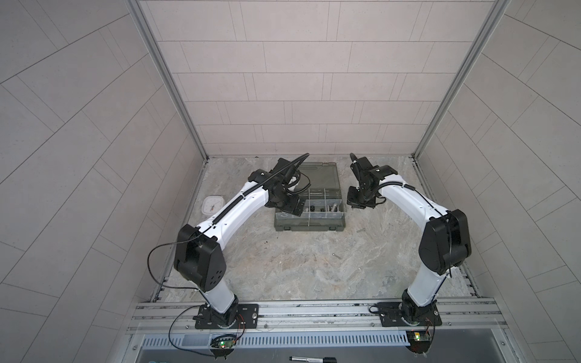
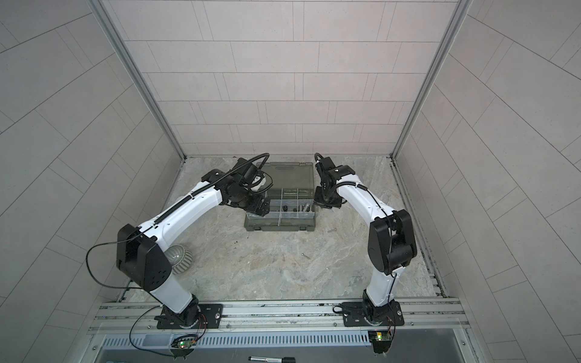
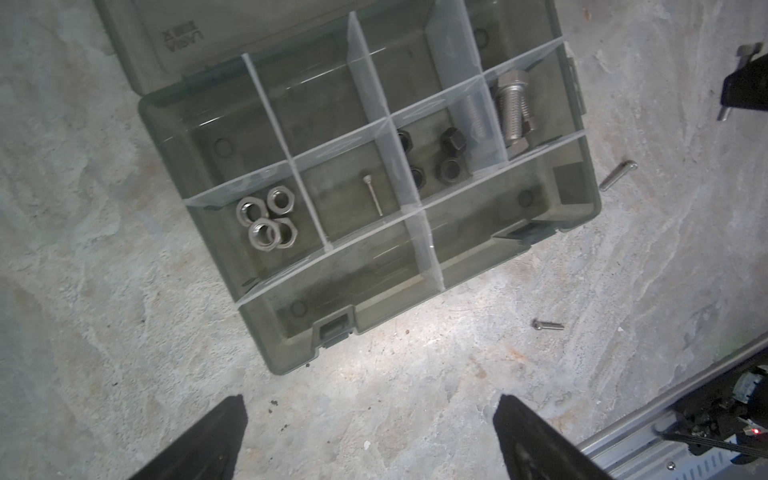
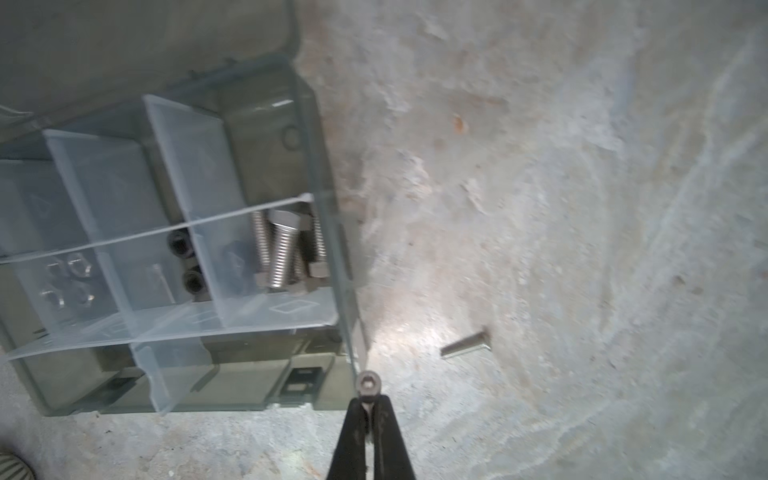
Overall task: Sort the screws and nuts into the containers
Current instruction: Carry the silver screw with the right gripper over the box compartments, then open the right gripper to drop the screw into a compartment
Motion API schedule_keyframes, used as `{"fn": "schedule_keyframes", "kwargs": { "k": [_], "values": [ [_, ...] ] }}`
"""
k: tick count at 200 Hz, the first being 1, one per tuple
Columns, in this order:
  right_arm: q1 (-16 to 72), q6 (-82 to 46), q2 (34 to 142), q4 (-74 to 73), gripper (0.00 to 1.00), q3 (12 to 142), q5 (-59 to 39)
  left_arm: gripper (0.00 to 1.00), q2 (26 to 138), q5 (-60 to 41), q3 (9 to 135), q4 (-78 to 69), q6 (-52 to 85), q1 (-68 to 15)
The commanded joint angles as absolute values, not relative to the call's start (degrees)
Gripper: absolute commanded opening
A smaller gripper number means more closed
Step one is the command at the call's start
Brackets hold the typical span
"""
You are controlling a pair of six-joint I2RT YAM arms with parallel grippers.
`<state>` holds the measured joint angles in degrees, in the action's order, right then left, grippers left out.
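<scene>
We find the case [image 1: 309, 227] open at the middle of the table's [image 1: 283, 276] far edge. Separate compartments hold silver nuts [image 3: 266, 220], a thin screw [image 3: 372, 195], black nuts [image 3: 446, 158] and bolts [image 3: 513, 112]. One loose screw [image 1: 360, 230] lies off the case's front right corner, a second loose screw [image 1: 336, 255] nearer mid-table. The right gripper [image 4: 369, 401], beside the case's right wall, is clamped on a small screw [image 4: 369, 383]. The left gripper [image 3: 370, 401], at the case's left side, gapes wide and holds nothing.

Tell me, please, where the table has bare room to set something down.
Freest is the table between the case and the front rail, left of two loose screws. Crowded: the case's sides, with the clock, the open left tool and the right tool gripping a screw.
</scene>
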<state>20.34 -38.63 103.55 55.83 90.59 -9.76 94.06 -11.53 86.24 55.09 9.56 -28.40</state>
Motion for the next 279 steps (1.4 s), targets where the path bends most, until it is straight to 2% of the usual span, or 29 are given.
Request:
{"fn": "schedule_keyframes", "kwargs": {
  "k": [1,95,192,205,236,279],
  "values": [
    [23.25,-39.46,108.59,57.79,0.00,97.01,-11.41,1.00,91.05,-11.38,84.24,54.57,10.90,-26.57],
    [31.48,-41.39,127.57,58.93,0.00,119.16,-17.56,1.00,82.67,-8.98,77.19,55.45,11.78,-21.83],
    [33.31,-42.25,135.20,59.92,0.00,125.12,-20.02,1.00,79.50,-8.39,73.49,55.57,10.64,-18.27],
    [33.23,-42.02,135.35,60.44,0.05,125.57,-20.25,1.00,79.46,-9.36,73.38,55.28,10.77,-17.60],
    [33.19,-40.42,134.60,62.08,0.27,127.27,-22.05,1.00,80.11,-10.90,73.41,54.40,11.23,-16.44],
    [32.55,-36.39,127.23,67.58,0.27,126.96,-15.66,1.00,81.40,-14.12,74.46,52.92,11.29,-16.49]
  ]
}}
